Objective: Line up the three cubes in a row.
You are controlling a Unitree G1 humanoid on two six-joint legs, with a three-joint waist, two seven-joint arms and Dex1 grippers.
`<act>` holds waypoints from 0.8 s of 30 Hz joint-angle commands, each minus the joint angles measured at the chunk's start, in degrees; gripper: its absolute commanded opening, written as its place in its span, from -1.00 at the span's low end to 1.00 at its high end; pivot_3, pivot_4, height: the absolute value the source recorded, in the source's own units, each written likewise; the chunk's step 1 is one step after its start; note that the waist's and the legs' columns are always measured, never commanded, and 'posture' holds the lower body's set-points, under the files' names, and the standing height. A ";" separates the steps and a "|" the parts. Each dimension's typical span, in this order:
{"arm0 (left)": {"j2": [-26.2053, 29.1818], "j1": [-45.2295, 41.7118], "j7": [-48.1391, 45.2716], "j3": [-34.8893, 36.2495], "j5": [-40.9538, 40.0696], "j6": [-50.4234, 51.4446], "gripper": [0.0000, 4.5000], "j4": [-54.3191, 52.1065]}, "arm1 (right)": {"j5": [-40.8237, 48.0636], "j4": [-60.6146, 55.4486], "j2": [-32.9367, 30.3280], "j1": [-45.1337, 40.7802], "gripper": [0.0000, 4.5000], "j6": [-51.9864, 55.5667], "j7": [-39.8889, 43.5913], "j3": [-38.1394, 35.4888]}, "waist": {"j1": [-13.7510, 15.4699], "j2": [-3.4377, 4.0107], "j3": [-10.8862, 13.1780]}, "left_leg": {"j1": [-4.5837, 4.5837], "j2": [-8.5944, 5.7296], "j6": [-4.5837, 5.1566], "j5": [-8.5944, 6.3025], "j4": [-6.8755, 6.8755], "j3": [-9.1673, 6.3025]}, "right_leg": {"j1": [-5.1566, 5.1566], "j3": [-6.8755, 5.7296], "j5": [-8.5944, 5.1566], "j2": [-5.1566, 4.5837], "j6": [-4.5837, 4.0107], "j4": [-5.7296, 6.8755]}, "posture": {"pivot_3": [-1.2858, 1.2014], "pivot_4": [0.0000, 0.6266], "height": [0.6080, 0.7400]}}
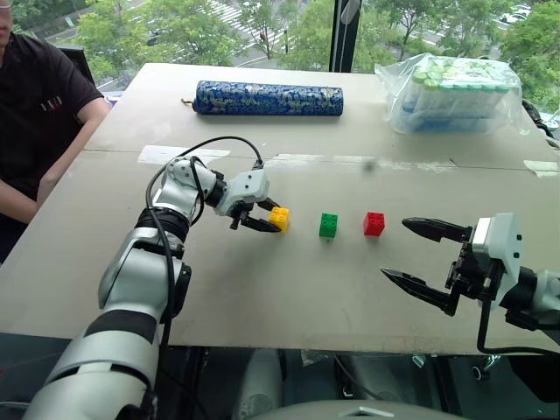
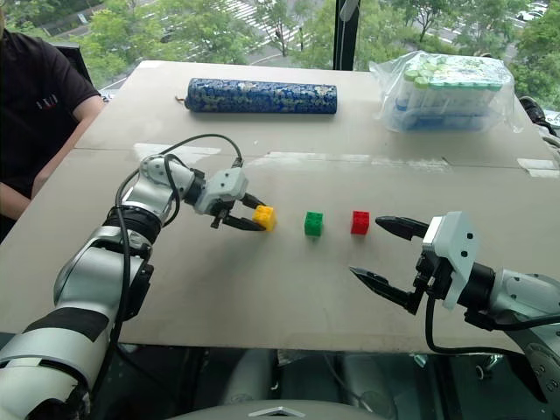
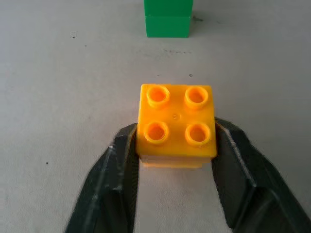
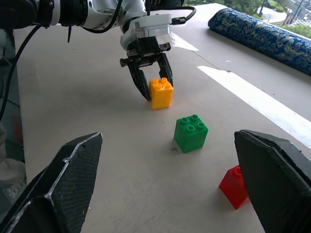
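Three cubes stand in a row on the grey table [image 1: 289, 289]: yellow [image 1: 279, 218] on the left, green [image 1: 328, 225] in the middle, red [image 1: 374, 224] on the right. My left gripper [image 1: 274, 220] reaches in from the left with its fingers on either side of the yellow cube [image 3: 176, 124], which rests on the table. The jaws sit close beside the cube, with a thin gap at its base. To the right of the red cube and nearer the front, my right gripper [image 1: 395, 248] is wide open and holds nothing.
A blue patterned roll [image 1: 267, 98] lies at the back of the table. A clear plastic bag of tubes [image 1: 455, 92] sits at the back right. A person in a black shirt [image 1: 35, 114] sits at the table's left side. The table's front edge [image 1: 262, 331] is close.
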 commanded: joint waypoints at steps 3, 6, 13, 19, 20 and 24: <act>1.48 1.63 -1.36 4.23 -2.87 1.78 0.99 -4.03 | 0.41 -1.01 -1.48 1.19 1.00 -0.30 0.91 -2.20 | -0.07 0.00 0.00 | 0.00 0.00 0.00 0.00 0.00 0.00 | 0.00 0.00 0.00 0.00 0.00 0.00 | 0.03 -0.52 1.00; 4.62 8.19 -1.44 7.96 -8.11 10.33 0.99 -16.19 | -0.44 -0.28 -1.64 3.24 1.00 -0.79 1.43 -2.87 | -0.37 0.01 0.00 | 0.02 0.03 0.00 0.00 0.00 0.01 | -0.01 0.01 0.00 0.00 0.00 0.03 | 0.03 -0.52 1.00; 10.10 45.56 21.20 27.10 -23.11 47.01 0.99 -71.93 | -7.49 5.03 2.20 15.20 1.00 -5.82 2.07 -8.91 | -1.21 0.07 -0.03 | 0.19 0.22 -0.01 0.00 -0.07 -0.01 | 0.06 0.03 -0.09 -0.21 -0.05 0.16 | 0.03 -0.52 1.00; 4.81 71.60 35.60 39.65 -27.76 55.94 0.99 -94.40 | -9.04 11.47 3.42 20.43 1.00 -10.38 7.01 -13.97 | -1.16 0.05 -0.10 | 0.77 0.11 -0.01 0.00 -0.05 0.11 | 0.63 0.05 -0.24 -0.32 0.15 0.15 | 0.03 -0.52 1.00; 3.96 74.53 36.74 41.37 -28.38 55.99 0.99 -95.63 | -9.60 12.95 3.26 21.26 1.00 -11.16 8.11 -14.64 | -1.01 -0.04 -0.08 | 0.90 0.11 -0.01 0.00 -0.06 0.09 | 0.82 0.03 -0.27 -0.33 0.17 0.14 | 0.03 -0.52 1.00; 1.98 83.31 38.23 46.39 -30.85 54.41 0.99 -98.32 | -11.64 18.23 3.07 23.30 1.00 -14.02 10.98 -16.62 | -0.87 -0.06 -0.13 | 1.42 0.14 -0.01 -0.01 -0.10 0.19 | 1.13 0.17 -0.54 -0.42 -0.15 0.09 | 0.03 -0.52 1.00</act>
